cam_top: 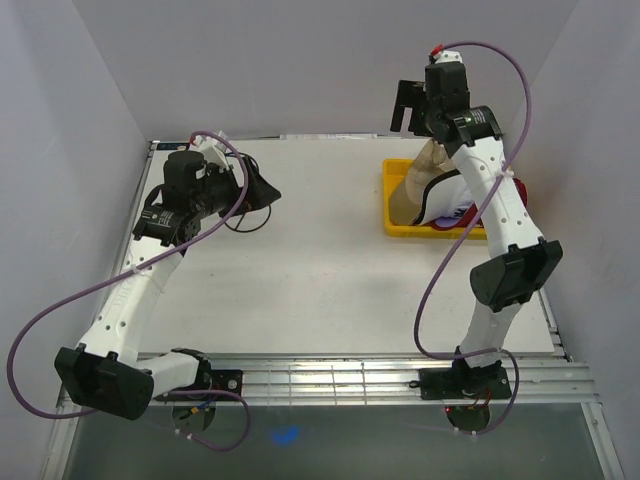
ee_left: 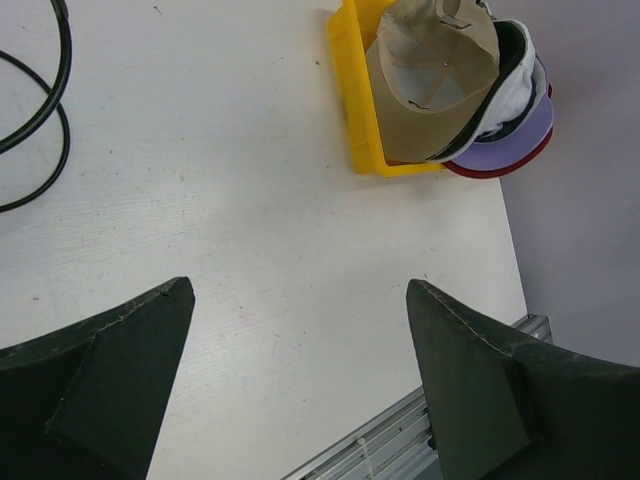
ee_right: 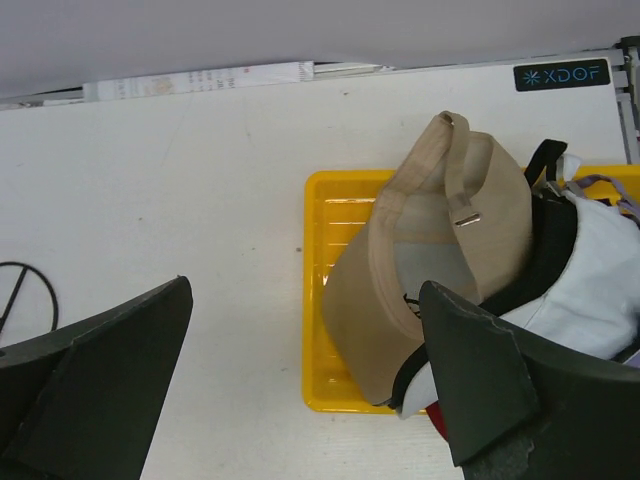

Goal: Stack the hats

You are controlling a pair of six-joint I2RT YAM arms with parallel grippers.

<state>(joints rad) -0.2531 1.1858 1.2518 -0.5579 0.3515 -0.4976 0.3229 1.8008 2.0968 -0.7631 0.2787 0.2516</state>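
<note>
Hats: five caps, nested in one pile, lying tilted in a yellow tray (ee_left: 354, 95) and over its right side at the far right of the table (cam_top: 320, 270).
- Tan cap (ee_left: 435, 85): outermost on the tray side, hollow underside and rear strap facing up, brim reaching toward the tray's near wall.
- Black cap (ee_left: 516, 48): directly behind the tan one, showing only as a dark band.
- White cap (ee_left: 515, 98): next, touching the black.
- Purple cap (ee_left: 522, 132): brim showing beneath the white.
- Red cap (ee_left: 508, 166): outermost, a thin brim edge past the tray's rim, over the table edge.

No cap was in either gripper.

Right gripper (ee_right: 305, 288): jaws spread wide, nothing between them, raised above the tray's far side; its camera looked down on the tan cap and the tray's bare left edge.

Left gripper (ee_left: 300, 288): jaws likewise spread wide and empty, held over the far left of the table, well apart from the tray and turned toward it.

Other items: a loop of black cable (ee_left: 40, 120) lying on the table near the left gripper; a dark label (ee_right: 561, 75) reading XDOF at the table's far right corner; plain pale walls on three sides.
</note>
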